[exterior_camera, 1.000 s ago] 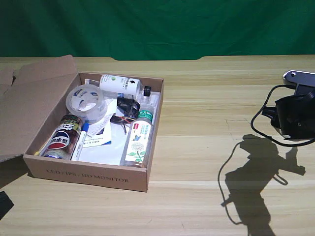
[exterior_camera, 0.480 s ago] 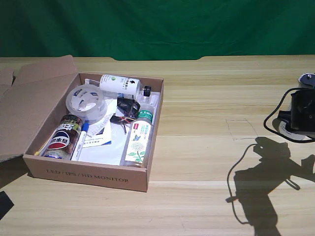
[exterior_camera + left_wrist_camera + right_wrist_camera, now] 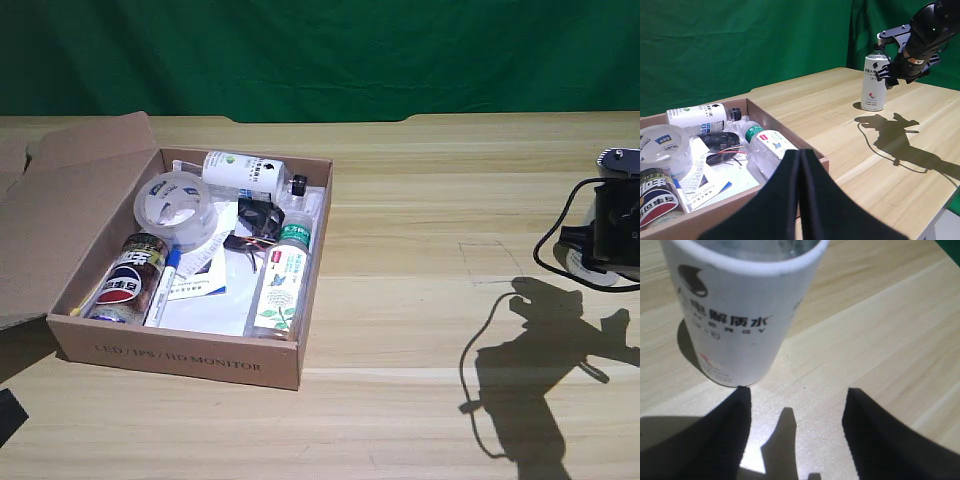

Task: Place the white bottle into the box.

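Three bottles are counted: one white bottle (image 3: 873,82) standing on the table (image 3: 420,300); one green-logo bottle (image 3: 245,173) and one green-capped bottle (image 3: 281,283) lying in the box (image 3: 180,360); one box is seen; one tape roll (image 3: 175,208); one can (image 3: 128,280); one pen (image 3: 164,285).

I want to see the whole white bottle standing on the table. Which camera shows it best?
The left wrist view: the white bottle stands upright on the table, seen almost whole, with the end effector near its top. The right wrist view shows only its label up close. The exterior view barely shows it behind the arm.
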